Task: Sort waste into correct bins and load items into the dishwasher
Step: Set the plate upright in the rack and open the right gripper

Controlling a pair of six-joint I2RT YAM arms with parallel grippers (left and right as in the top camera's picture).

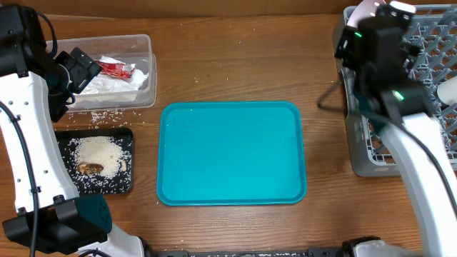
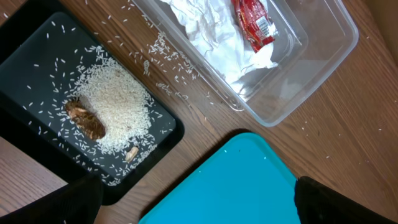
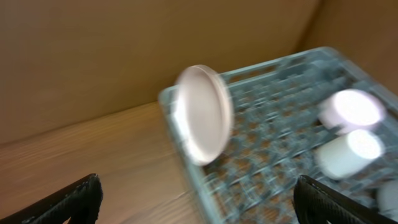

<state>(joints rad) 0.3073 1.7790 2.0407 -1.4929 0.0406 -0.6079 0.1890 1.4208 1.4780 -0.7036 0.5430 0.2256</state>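
The clear tub (image 1: 146, 68) at the back left holds crumpled napkins (image 2: 205, 37) and the red wrapper (image 2: 254, 23). The black tray (image 1: 125, 178) in front of it holds a pile of rice (image 2: 115, 106) and the brown scrap (image 2: 86, 118). My left gripper (image 2: 198, 193) is open and empty, hovering above the tub (image 1: 78, 68). The grey dish rack (image 1: 371, 160) at the right holds the pale pink plate (image 3: 204, 115) on edge at its corner and two white bowls or cups (image 3: 348, 134). My right gripper (image 3: 198, 193) is open and empty above the rack's left edge. The chopsticks are not in view.
The teal serving tray (image 1: 232, 153) lies bare in the middle of the table. Loose rice grains (image 1: 96, 116) lie on the wood between tub and black tray. A cardboard wall stands behind the rack.
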